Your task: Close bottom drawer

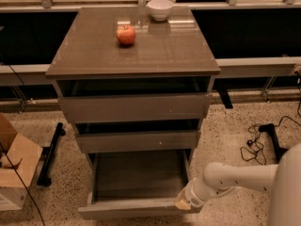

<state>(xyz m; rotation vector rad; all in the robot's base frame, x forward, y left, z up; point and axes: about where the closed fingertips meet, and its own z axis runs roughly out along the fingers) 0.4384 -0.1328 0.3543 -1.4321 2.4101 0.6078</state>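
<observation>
The bottom drawer (136, 208) is the lowest of three taupe-grey drawers in the cabinet. It is pulled far out, showing a wide shallow empty grey box. Its flat front sits near the lower edge of the view. My gripper (183, 202) reaches in from the right on a white arm and rests against the drawer's front right corner. The two upper drawers (136, 108) sit further in, the lower of them with a small white speck on its front.
A red apple (125, 34) and a white bowl (160, 8) sit on the cabinet top (136, 46). A cardboard box (14, 164) stands on the floor at left beside a black stand leg (49, 154). Cables (256, 142) lie on the floor at right.
</observation>
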